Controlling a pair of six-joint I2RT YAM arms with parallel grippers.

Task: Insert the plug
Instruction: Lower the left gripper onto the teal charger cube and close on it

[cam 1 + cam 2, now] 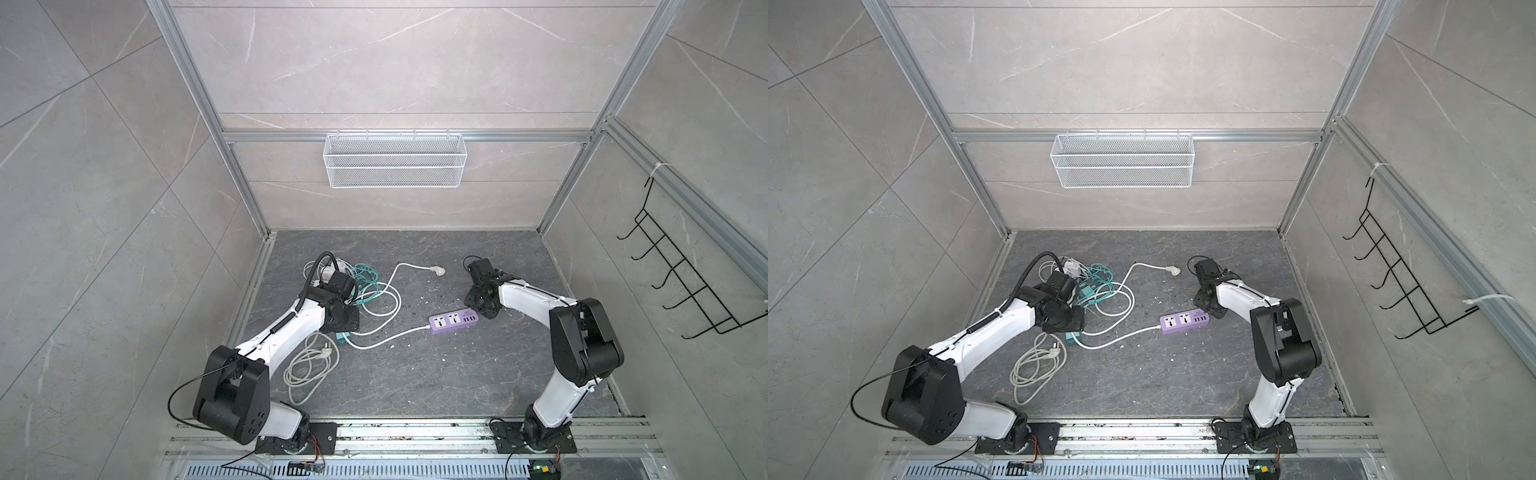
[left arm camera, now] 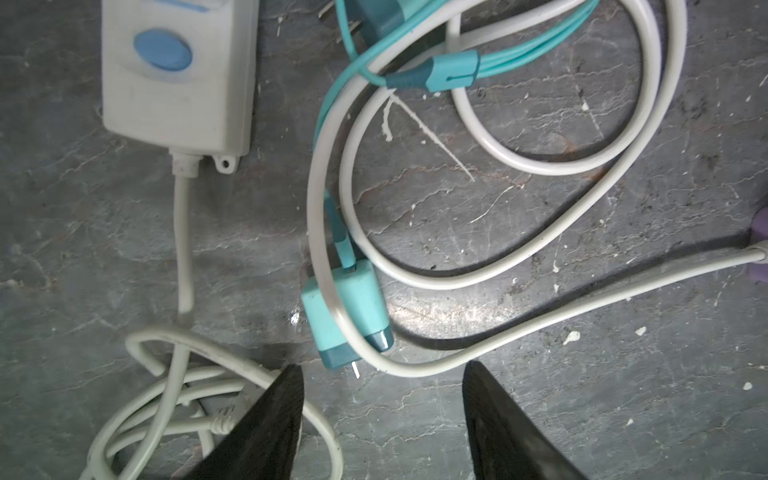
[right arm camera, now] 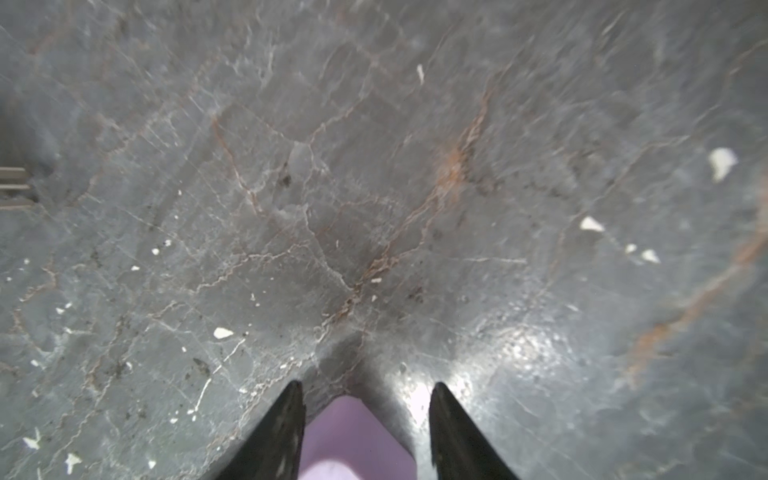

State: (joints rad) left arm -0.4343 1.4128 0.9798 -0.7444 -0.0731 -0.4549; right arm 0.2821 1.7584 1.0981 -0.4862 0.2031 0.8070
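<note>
**Desk:** Start at the left. What have you got?

**Me:** My left gripper (image 2: 382,365) hangs over the dark stone tabletop (image 1: 415,374), jaws standing wide with nothing between them. At the lower left of its wrist frame, one finger overlaps a grey coiled cable (image 2: 174,399). A white control box (image 2: 174,70) sits in the upper left.

**Desk:** And the plug?

**Me:** The teal plug (image 2: 345,307) lies flat near the centre of that frame, just ahead of the fingertips, prongs toward them. A white cord (image 2: 314,216) runs across it.

**Desk:** Further right?

**Me:** In both top views a white plug (image 1: 438,271) (image 1: 1173,271) lies in the upper middle of the tabletop. Below it, right of centre, is the purple power strip (image 1: 454,322) (image 1: 1185,322), sockets up and unfilled, well apart from the teal plug.

**Desk:** Right arm?

**Me:** My right gripper (image 3: 368,384) straddles the strip's right end. A lilac corner shows between the fingers at the bottom of the wrist frame. The view is blurred, so I cannot tell whether they pinch it.
</note>
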